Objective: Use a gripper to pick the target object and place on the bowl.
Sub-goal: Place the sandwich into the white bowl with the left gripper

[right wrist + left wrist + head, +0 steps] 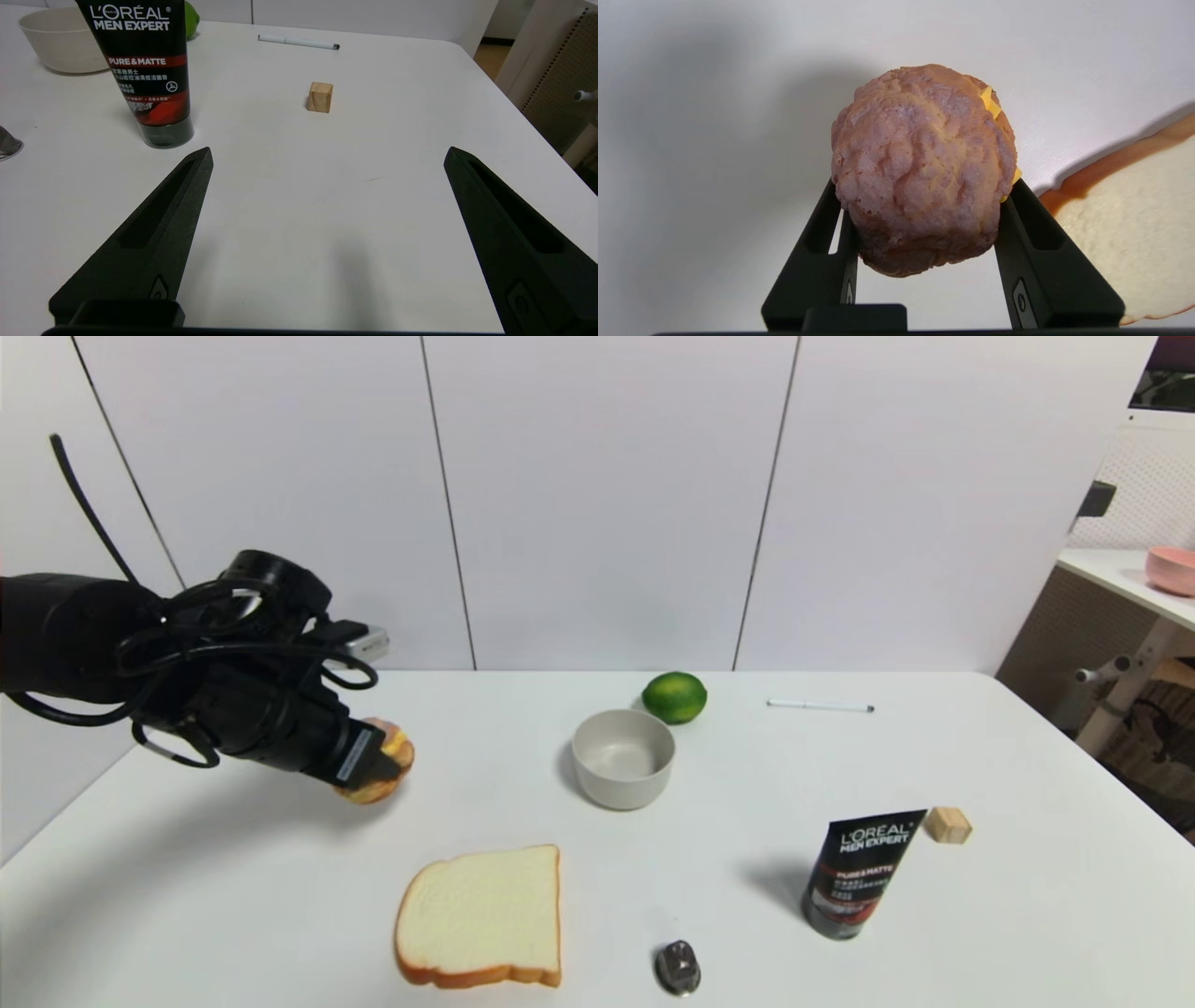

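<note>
Above the table [187, 859], your left gripper [378, 761] grasps the bun [920, 168], well left of the grey bowl [623, 758]; your right gripper [327, 172] waits with fingers released.

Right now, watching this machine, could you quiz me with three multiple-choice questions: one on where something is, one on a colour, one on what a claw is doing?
1. The lime sits:
A. behind the grey bowl
B. on the bread slice
C. inside the bowl

2. The tube is mostly:
A. pink
B. black
C. green

3. The left gripper:
A. hangs empty
B. clamps the bun
C. holds a pen

Answers: A, the lime lies just beyond the bowl's rim; B, black body with a red band; B, both fingers press the bun's sides above the table.
</note>
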`<state>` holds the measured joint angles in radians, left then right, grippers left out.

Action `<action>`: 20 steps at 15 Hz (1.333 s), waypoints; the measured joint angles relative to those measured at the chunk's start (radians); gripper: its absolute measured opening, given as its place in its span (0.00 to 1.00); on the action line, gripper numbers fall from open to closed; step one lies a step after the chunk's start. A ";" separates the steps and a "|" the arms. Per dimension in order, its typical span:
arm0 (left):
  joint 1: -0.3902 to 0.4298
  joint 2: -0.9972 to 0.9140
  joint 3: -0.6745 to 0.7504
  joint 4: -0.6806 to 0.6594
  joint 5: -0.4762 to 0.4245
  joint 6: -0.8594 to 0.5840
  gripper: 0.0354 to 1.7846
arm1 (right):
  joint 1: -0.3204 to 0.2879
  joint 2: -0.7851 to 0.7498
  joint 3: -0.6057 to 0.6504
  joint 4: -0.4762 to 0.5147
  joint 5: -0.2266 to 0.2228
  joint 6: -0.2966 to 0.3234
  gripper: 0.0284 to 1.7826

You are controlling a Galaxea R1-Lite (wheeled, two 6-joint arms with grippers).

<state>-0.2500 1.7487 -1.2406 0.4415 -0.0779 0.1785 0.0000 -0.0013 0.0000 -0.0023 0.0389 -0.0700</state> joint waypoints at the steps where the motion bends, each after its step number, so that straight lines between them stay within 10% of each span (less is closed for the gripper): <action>1: -0.019 0.001 -0.028 0.000 0.000 0.003 0.45 | 0.000 0.000 0.000 0.000 0.000 0.000 0.96; 20: -0.375 0.324 -0.535 -0.008 -0.102 0.055 0.45 | 0.000 0.000 0.000 0.000 0.000 0.000 0.96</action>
<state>-0.6253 2.0723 -1.7755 0.4334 -0.1802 0.2332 0.0000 -0.0013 0.0000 -0.0028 0.0394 -0.0700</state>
